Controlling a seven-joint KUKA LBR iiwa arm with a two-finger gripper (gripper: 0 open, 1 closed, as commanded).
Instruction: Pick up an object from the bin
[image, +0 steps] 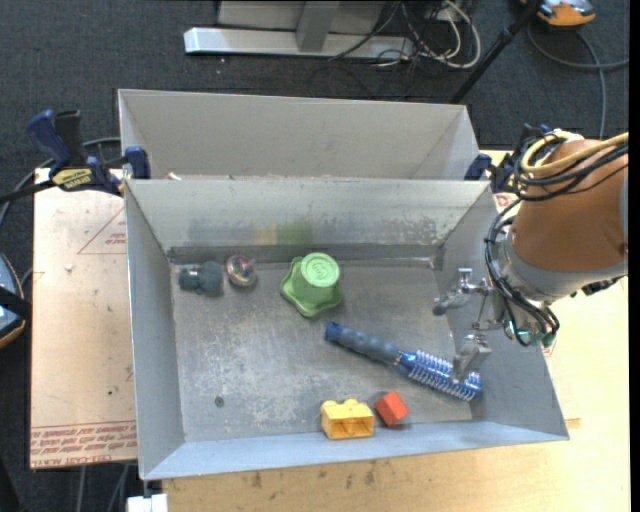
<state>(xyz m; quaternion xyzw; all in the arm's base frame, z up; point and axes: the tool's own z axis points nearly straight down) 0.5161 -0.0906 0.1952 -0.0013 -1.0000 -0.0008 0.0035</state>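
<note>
At the right of the bin (300, 215), your end effector (462, 325) hangs spread wide, gripping nothing. One finger sits at the bristle end of the blue brush (400, 357).

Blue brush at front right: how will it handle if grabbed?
The blue brush seems rigid along its handle, so it likely lifts in one piece. Its bristle end, nearest the gripper, probably squashes and slips. Long and thin, it may swing if held off-centre.
</note>
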